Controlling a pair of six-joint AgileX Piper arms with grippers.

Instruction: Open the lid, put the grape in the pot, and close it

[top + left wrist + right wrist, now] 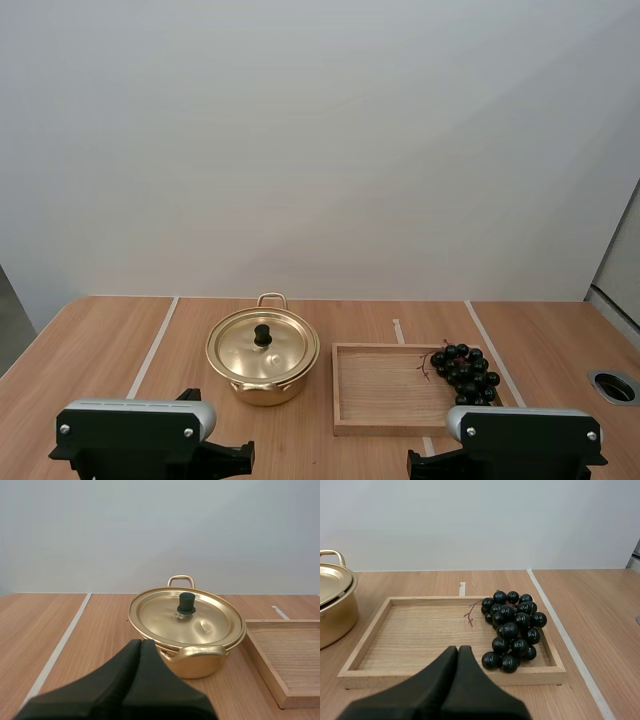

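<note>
A gold pot [263,362] with its lid [262,345] on and a black knob [262,334] stands on the table's middle left. To its right, a bunch of dark grapes [465,373] lies at the right end of a wooden tray [380,395]. My left gripper [140,645] is shut on nothing, short of the pot [187,632] and aimed at its near handle. My right gripper [457,652] is shut too, in the air short of the tray [420,635], with the grapes [512,627] just beyond and to its right.
White tape lines [152,350] run across the wooden table. A round metal-rimmed hole [614,386] sits at the table's right edge. Both grippers hover over the near side. A plain wall rises behind the table.
</note>
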